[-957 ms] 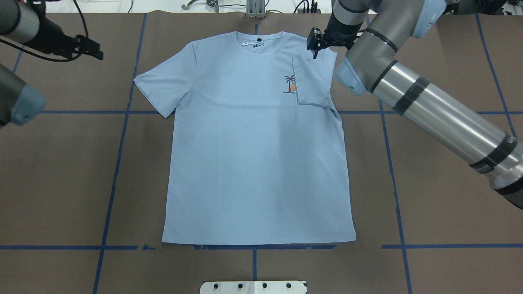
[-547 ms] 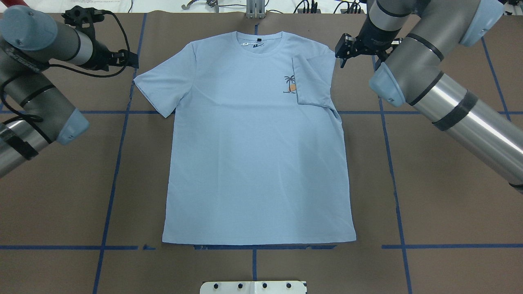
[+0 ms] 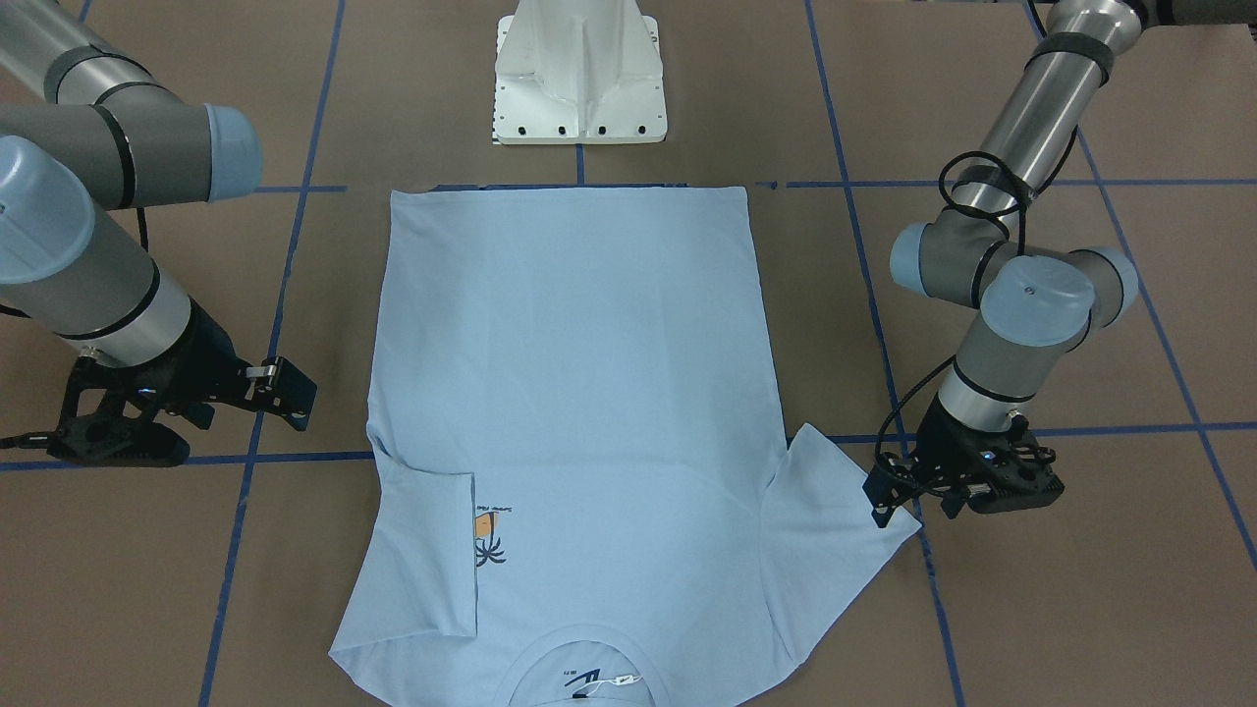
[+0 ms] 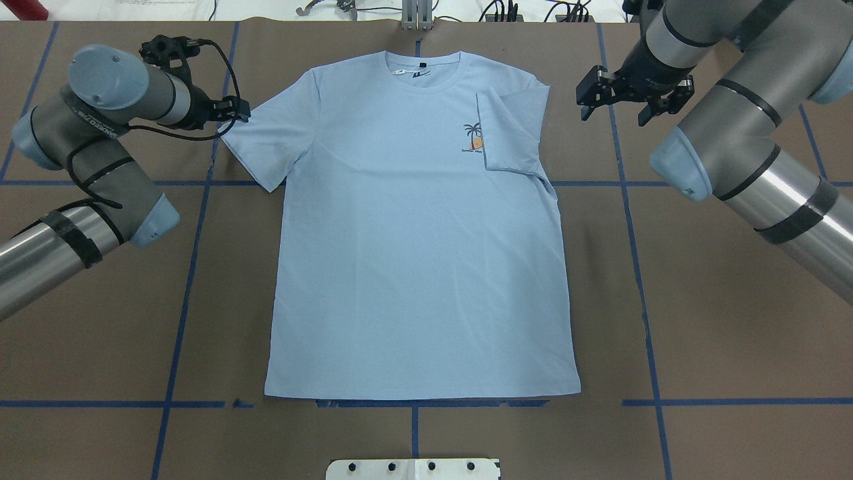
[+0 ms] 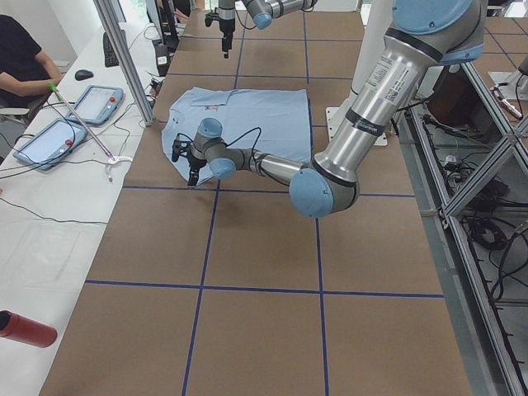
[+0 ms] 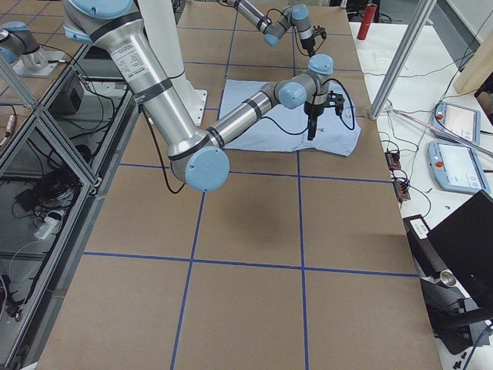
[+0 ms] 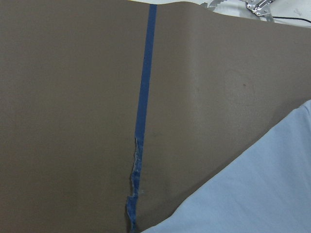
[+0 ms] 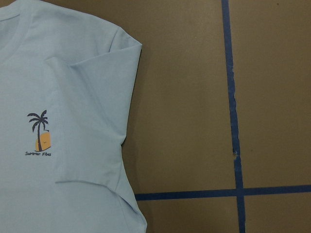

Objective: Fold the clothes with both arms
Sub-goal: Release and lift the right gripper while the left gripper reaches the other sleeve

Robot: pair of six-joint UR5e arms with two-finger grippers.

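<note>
The light blue T-shirt (image 4: 413,253) lies flat, front up, collar at the far side, with its black neck tag (image 4: 402,71) showing. On the overhead view's right, the sleeve (image 4: 510,133) is folded inward beside the palm chest print (image 4: 474,138). The other sleeve (image 4: 266,143) lies spread out. My left gripper (image 4: 241,111) sits at that sleeve's outer edge (image 3: 884,530), low over the table, open. My right gripper (image 4: 613,112) hovers open over bare table, clear of the shirt. The wrist views show no fingers, only the sleeve (image 7: 262,189) and the print (image 8: 40,133).
Blue tape lines (image 4: 636,267) grid the brown table cover. The white pedestal base (image 3: 579,79) stands at the near edge behind the shirt's hem. A side bench with tablets (image 5: 95,103) and a seated person (image 5: 25,58) runs along the far side.
The left gripper swung in to the right, reaching the spread sleeve's edge. The right gripper moved off the folded sleeve and out to the right over bare table.
</note>
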